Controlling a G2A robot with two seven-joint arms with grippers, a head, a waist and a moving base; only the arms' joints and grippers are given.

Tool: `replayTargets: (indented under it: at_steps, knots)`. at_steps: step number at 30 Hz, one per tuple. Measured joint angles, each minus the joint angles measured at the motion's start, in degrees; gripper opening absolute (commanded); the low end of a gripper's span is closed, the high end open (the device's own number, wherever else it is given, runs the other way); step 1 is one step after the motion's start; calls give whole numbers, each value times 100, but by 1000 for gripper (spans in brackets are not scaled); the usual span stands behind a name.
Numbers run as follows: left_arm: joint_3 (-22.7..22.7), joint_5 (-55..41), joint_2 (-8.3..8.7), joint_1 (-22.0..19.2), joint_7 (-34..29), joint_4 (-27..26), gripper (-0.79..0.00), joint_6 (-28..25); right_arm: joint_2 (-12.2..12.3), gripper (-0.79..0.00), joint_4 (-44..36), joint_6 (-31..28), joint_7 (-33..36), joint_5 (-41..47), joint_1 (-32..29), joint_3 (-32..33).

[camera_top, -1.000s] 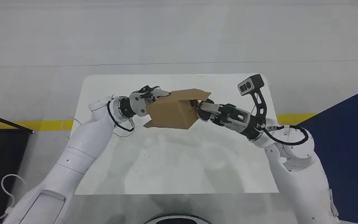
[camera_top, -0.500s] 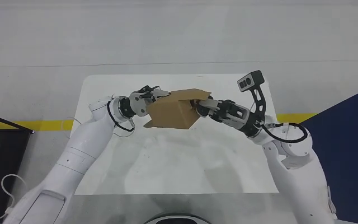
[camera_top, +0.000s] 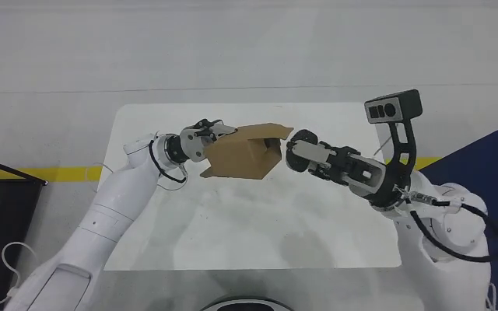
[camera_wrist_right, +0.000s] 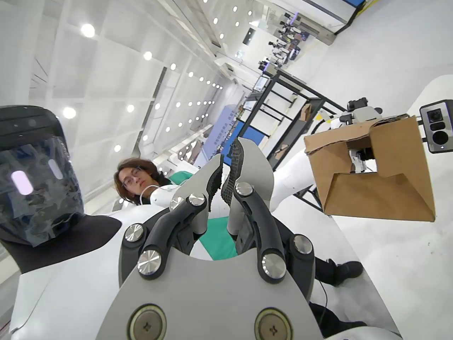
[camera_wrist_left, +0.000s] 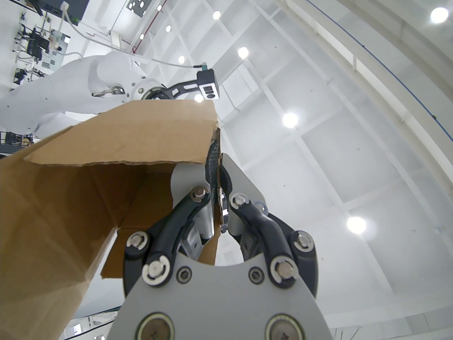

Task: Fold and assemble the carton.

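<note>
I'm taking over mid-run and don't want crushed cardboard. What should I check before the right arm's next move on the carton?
1. Hold: left gripper clamped on a wall of the carton: ok.
2. Clearance: right gripper apart from the carton, holding nothing: ok.
3. Right gripper open enough to take a flap: not ok, fingers shut.
4. Carton's open end faces the right gripper: ok.
5. End flaps folded closed: not ok, the end gapes open.
6. Carton lifted clear of the table: ok.
</note>
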Motion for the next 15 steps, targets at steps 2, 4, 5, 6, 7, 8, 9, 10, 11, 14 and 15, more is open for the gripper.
replayTargets:
  at_steps: [2,4,5,6,7,8,9,10,11,14,15]
  knots:
    - [0,0,0,0,0,0,-785,0,-7,-785,210,213,-73,-60,278,-229]
    - [0,0,0,0,0,0,-785,0,-25,-785,600,361,-244,-15,614,-427]
    - [0,0,0,0,0,0,-785,0,-34,-785,764,372,-331,7,721,-483]
    - [0,0,0,0,0,0,-785,0,-48,-785,959,336,-405,107,807,-542]
    - [0,0,0,0,0,0,-785,0,-57,-785,1087,283,-429,198,830,-563]
    - [0,0,0,0,0,0,-785,0,-62,-785,1194,220,-434,265,822,-565]
    - [0,0,0,0,0,0,-785,0,-64,-785,1297,137,-426,317,775,-547]
    - [0,0,0,0,0,0,-785,0,-64,-785,1347,84,-414,341,727,-526]
    - [0,0,0,0,0,0,-785,0,-64,-785,1376,45,-399,347,677,-502]
    - [0,0,0,0,0,0,-785,0,-55,-785,1369,10,-334,294,551,-455]
    - [0,0,0,0,0,0,-785,0,-51,-785,1330,30,-286,254,514,-459]
